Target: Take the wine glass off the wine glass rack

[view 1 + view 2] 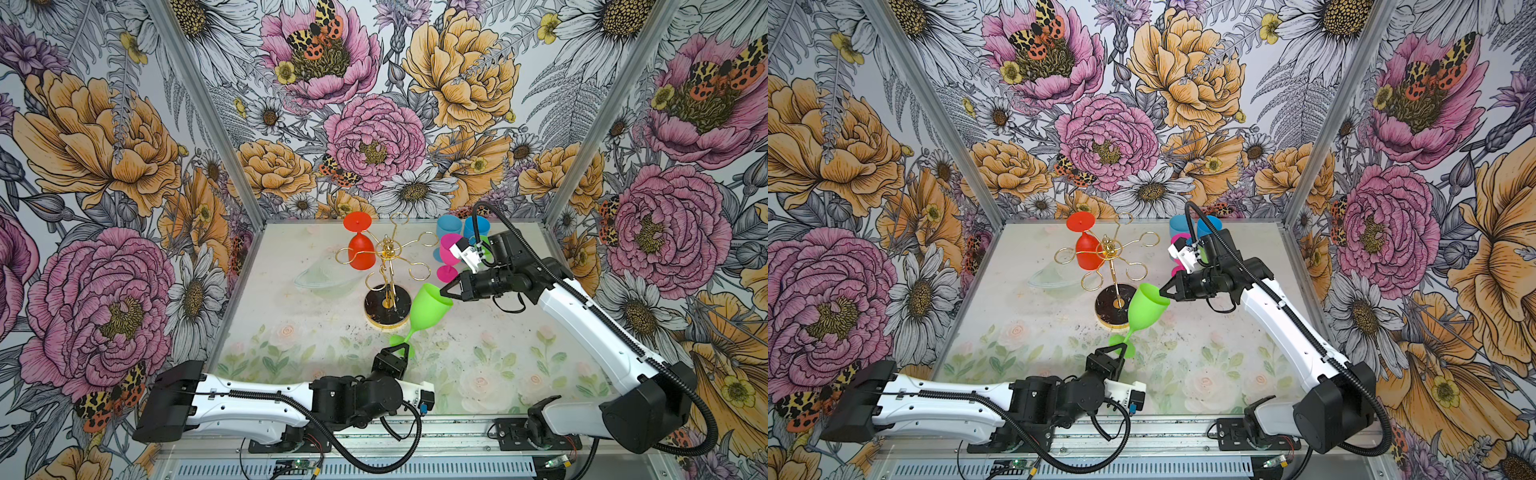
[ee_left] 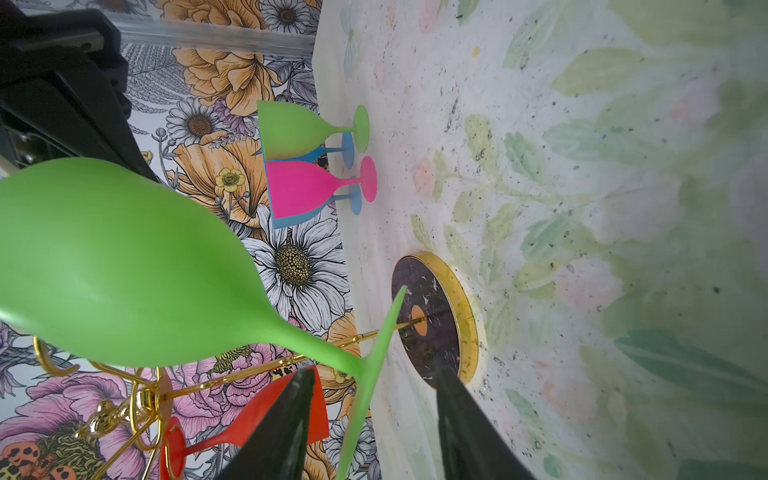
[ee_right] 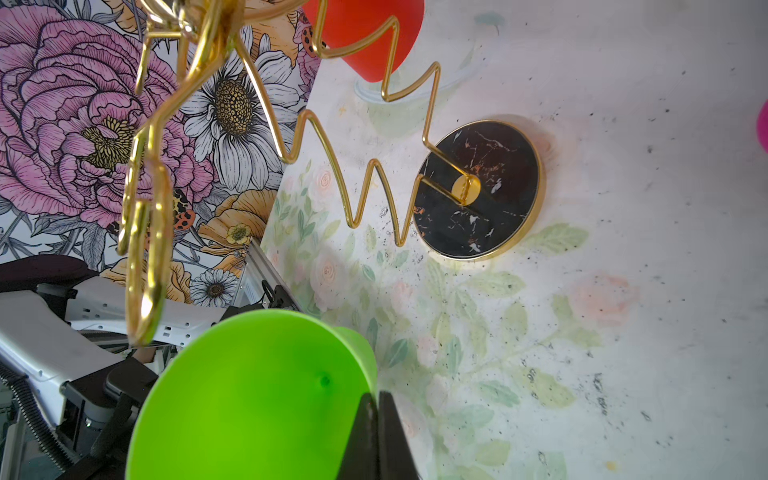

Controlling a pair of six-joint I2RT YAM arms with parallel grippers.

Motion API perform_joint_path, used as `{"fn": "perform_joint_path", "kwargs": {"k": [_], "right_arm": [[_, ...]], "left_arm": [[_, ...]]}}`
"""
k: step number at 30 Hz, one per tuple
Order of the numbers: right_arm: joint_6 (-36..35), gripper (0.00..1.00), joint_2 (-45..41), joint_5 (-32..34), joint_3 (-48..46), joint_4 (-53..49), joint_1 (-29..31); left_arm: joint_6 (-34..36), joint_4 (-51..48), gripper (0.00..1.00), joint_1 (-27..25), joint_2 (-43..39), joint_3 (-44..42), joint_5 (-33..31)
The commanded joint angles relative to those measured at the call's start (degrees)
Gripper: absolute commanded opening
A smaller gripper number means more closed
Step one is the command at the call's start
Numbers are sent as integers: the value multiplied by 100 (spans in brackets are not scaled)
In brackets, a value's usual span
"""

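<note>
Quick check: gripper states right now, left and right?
Left gripper: open, jaws either side of the green wine glass at its foot.
Right gripper: shut on that glass's rim.

Wine glass rack (image 1: 388, 266) stands at centre of the table (image 1: 291, 332), w/ 1 hanging glass (image 1: 360, 251) upside down on its rear-left side. The table top has a pale print just left of the rack's base (image 1: 387, 311), below that glass. The wine glass (image 1: 428, 309) is off the rack, tilted, front-right of the base (rim pinched in right gripper (image 1: 445, 291), foot between left gripper (image 1: 398, 351) fingers, which stand apart). 4 standing glasses (image 1: 451, 245) cluster behind-right, nr the back wall (image 1: 374, 145).
</note>
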Motion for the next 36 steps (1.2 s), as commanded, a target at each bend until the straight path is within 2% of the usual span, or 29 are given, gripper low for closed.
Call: {"fn": "perform_joint_path", "kwargs": {"k": [1,4,9,13,16,22,25,32,36], "right_arm": [[-126,0,-254,626,280,59,2],[-194,0,-280,1143,306,54,9],[-322,0,-305,2109,344,63,11],[-461,0,-321,2716,383,65,13],[-585,0,-278,3190,405,74,17],[-777,0,-44,3954,374,138,11],[-762,0,59,4106,316,281,10],[-595,0,307,4392,133,855,10],[-575,0,475,4666,65,1117,17]], "left_arm": [[-469,120,63,-58,-195,-72,121],[-961,147,78,-80,-267,-3,17],[-1860,381,88,-76,-467,0,-221],[-2566,406,91,-75,-662,72,-528],[-3317,7,92,19,-841,305,-596],[-4604,-780,93,402,-1356,598,-246],[-5141,-1051,94,603,-1694,662,-57],[-5811,-1501,94,1003,-2381,665,172],[-6105,-1778,94,1465,-2706,676,366]]}}
